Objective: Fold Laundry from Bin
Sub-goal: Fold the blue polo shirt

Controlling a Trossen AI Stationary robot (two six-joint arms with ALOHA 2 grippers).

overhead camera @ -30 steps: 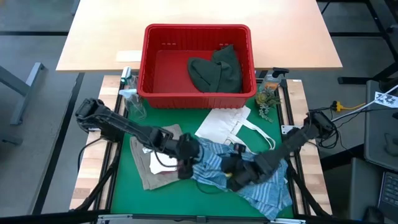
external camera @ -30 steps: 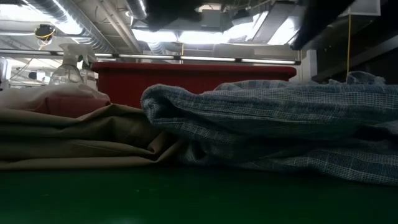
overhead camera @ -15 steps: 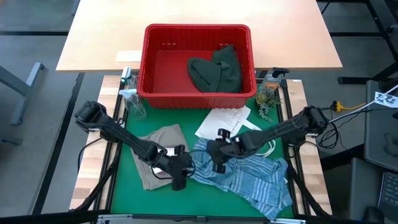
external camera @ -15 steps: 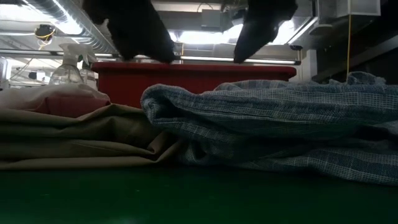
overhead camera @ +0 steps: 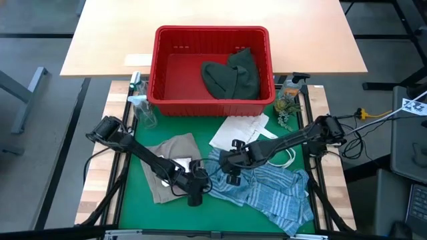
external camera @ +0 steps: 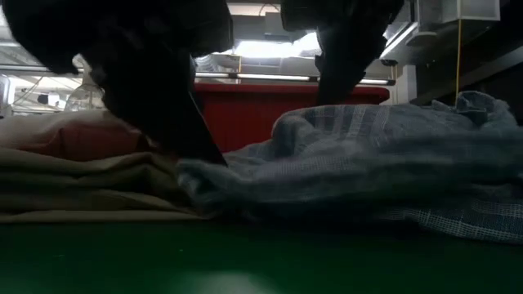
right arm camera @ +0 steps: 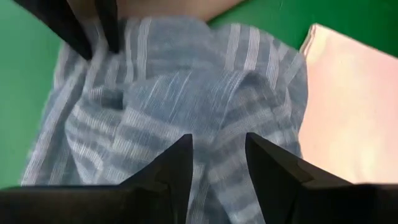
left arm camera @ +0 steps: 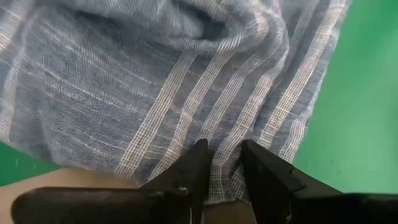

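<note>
Green mat covers the near table, edged by pale wood strips. Beyond it a light wooden tabletop carries the red bin. Grey floor on both sides. Low view looks past the cloth to ceiling ducts and strip lights.

Bin: a dark green garment bunched in its right half; left half bare red floor.

Between bin and mat: a spray bottle at the left, a second bottle and a small plant at the right. A white tote lies flat just in front of the bin.

Tan garment on the mat's left part, a small white cloth on it.

Striped shirt rumpled on the mat, centre to right. Long axis runs diagonally from mid-mat, beside the tan garment, toward the near right corner. Its left edge touches or overlaps the tan garment. Stripe lines in the left wrist view run up and away from the fingers.

Left gripper down at the shirt's left edge; fingers narrowly apart with a striped fold between them, not closed on the shirt.

Right gripper at the shirt's far edge near the tote; fingers apart, low over bunched shirt cloth; grip not certain.
</note>
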